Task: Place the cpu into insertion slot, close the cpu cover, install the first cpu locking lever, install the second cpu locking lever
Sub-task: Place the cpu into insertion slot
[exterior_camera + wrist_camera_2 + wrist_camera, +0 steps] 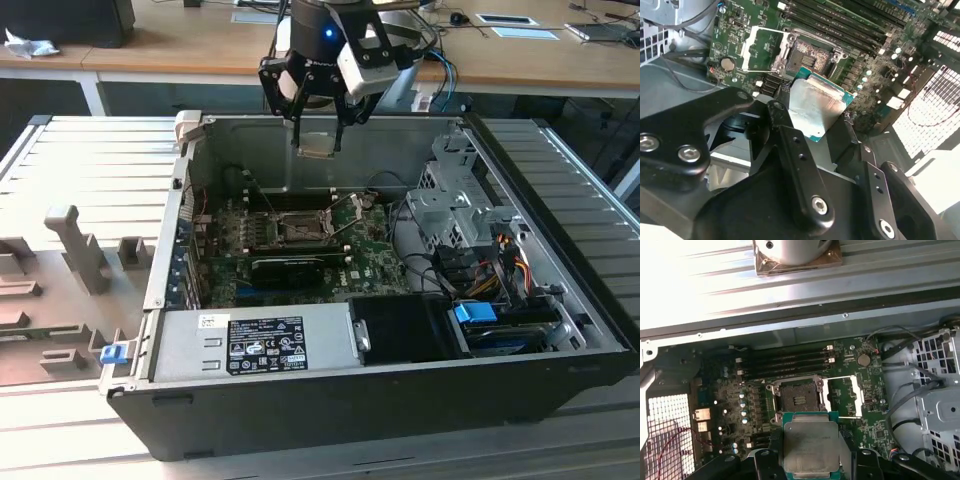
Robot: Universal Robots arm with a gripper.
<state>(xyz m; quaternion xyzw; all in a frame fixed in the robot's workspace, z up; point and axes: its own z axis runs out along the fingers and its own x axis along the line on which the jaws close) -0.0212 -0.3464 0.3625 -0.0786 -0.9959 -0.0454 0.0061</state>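
My gripper (318, 135) hangs above the open computer case, shut on the cpu (318, 145), a flat silvery square chip with a green rim. Both wrist views show the cpu (815, 107) (810, 447) pinched by its edges between the black fingers (782, 130), held level in the air. Below it on the motherboard lies the insertion slot (300, 228) (810, 55) (797, 397), uncovered with its dark pin field showing. The cpu cover (762, 47) (842, 396) is flipped open beside the slot. Thin metal levers (345, 207) stand raised next to the slot.
A long black card (295, 268) lies in front of the slot, memory slots (785, 362) behind it. A labelled power supply (265, 345) fills the case front; a drive cage (450, 200) and cables (500, 255) sit at the exterior view's right. Grey fixtures (75, 250) stand outside on the left.
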